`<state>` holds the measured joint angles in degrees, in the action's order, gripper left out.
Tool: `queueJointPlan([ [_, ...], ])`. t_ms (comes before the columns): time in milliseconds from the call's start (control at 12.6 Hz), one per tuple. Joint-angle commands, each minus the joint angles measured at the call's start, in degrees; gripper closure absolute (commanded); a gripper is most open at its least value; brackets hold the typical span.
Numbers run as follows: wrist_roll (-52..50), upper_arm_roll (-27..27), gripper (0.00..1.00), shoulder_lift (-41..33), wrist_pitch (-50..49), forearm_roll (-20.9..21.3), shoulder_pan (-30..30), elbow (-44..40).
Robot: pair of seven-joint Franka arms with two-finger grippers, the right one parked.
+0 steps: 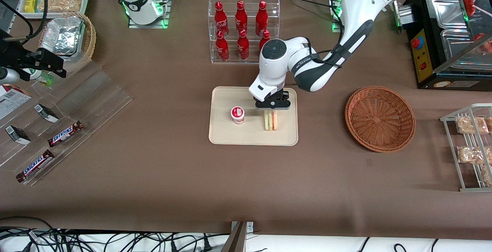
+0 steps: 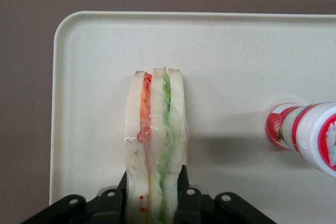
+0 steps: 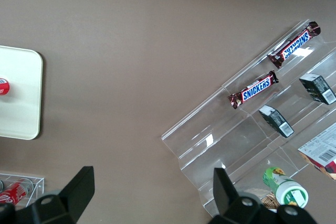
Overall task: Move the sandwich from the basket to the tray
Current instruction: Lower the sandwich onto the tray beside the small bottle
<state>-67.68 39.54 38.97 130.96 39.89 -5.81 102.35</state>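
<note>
The sandwich (image 1: 270, 120) (image 2: 156, 135) stands on edge on the cream tray (image 1: 223, 133) (image 2: 236, 51), its pale bread, red and green layers showing through clear wrap. My left gripper (image 1: 271, 110) (image 2: 154, 174) is directly above it, and its two black fingers (image 2: 184, 179) press against both bread faces, shut on the sandwich. The sandwich's lower edge rests on or just over the tray surface. The reddish-brown wicker basket (image 1: 384, 102) sits empty toward the working arm's end of the table.
A small red-and-white cup (image 1: 238, 114) (image 2: 304, 132) stands on the tray beside the sandwich. A clear rack of red bottles (image 1: 242, 29) is farther from the front camera than the tray. Snickers bars (image 1: 65, 133) lie toward the parked arm's end. A wire rack of bagged snacks (image 1: 471, 144) stands beside the basket.
</note>
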Motion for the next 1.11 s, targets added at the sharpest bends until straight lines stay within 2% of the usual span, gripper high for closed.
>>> queueJointPlan([
  [0, -2.7, -0.2, 0.65, 1.5, -0.4, 3.8, -0.6, -1.5],
  [554, -3.6, -0.2, 0.64, 2.0, -0.4, 4.3, -0.6, -1.5],
  [633, -3.6, -0.2, 0.53, 2.1, -0.4, 4.3, -0.6, -1.5],
  [791, -3.6, -0.2, 0.38, 2.2, -0.4, 4.3, -0.7, -1.5],
  [1028, -3.6, -0.5, 0.00, 2.3, -0.4, 4.3, -1.7, -1.5],
])
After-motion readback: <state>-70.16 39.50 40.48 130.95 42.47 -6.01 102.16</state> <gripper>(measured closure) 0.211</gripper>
